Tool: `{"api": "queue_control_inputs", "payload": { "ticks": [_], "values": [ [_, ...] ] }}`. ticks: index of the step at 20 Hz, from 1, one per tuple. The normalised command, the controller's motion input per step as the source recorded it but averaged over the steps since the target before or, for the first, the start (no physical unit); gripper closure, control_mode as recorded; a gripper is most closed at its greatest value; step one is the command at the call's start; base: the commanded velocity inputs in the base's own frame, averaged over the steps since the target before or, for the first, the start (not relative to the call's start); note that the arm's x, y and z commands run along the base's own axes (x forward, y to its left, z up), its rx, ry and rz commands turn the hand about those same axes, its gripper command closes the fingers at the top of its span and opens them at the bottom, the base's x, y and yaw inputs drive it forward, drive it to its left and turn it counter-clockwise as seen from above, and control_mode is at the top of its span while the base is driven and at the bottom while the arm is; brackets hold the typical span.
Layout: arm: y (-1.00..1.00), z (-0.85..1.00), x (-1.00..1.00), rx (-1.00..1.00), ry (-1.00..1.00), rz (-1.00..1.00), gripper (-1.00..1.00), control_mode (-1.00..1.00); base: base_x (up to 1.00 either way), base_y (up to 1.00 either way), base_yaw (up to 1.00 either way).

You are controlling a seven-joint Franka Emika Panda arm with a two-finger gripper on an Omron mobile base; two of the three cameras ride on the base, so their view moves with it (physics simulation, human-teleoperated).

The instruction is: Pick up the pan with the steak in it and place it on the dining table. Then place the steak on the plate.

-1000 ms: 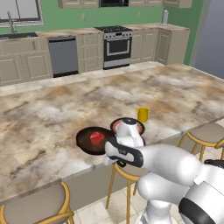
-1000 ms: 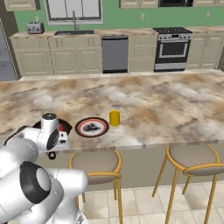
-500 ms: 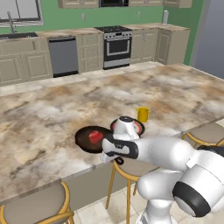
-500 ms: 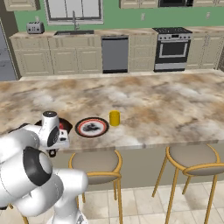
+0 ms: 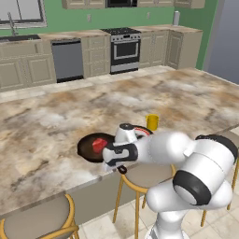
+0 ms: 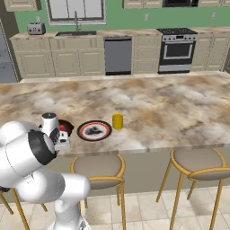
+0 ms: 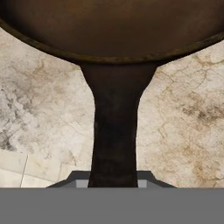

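The pan [image 5: 93, 147] sits over the dining table [image 5: 56, 121] near its front edge, with the steak [image 5: 99, 144] lying red inside it toward the 3 o'clock side of the bowl. In the hand view the long black handle runs straight down from the pan's rim at 12 o'clock to the gripper [image 7: 113, 181] at 6 o'clock, and the two finger tips [image 7: 81, 183] sit tight on either side of it, so the claw is closed only to the handle's width, clamped on the handle. Whether the pan's base is resting on the stone or hovering just above it cannot be told from these views. The plate [image 6: 94, 130] lies flat on the table just at 3 o'clock of the pan in the right base view, bare of meat, with a yellow cup [image 6: 117, 121] just beyond it at 3 o'clock again. By the look of it the first half is nearly finished: the pan is at the table and needs only to be let go. What remains is to free the handle, take up the steak and set it on the plate.
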Motion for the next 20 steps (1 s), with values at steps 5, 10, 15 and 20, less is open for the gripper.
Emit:
{"api": "queue_control_inputs", "payload": {
  "ticks": [5, 10, 15, 20],
  "values": [
    [0.01, 0.0, 0.01, 0.0, 0.0, 0.0, -1.0, -1.0, 0.0, 0.0, 0.0],
    [0.02, 0.0, 0.02, 0.0, 0.0, 0.0, -1.0, -1.0, 0.0, 0.0, 0.0],
    [0.0, 0.01, 0.0, 0.0, 0.0, -0.02, -1.0, -1.0, 0.0, 0.0, 0.0],
    [0.0, 0.16, 0.0, 0.01, 0.0, -0.05, -1.0, -1.0, 0.0, 0.0, 0.0]
  ]
}}
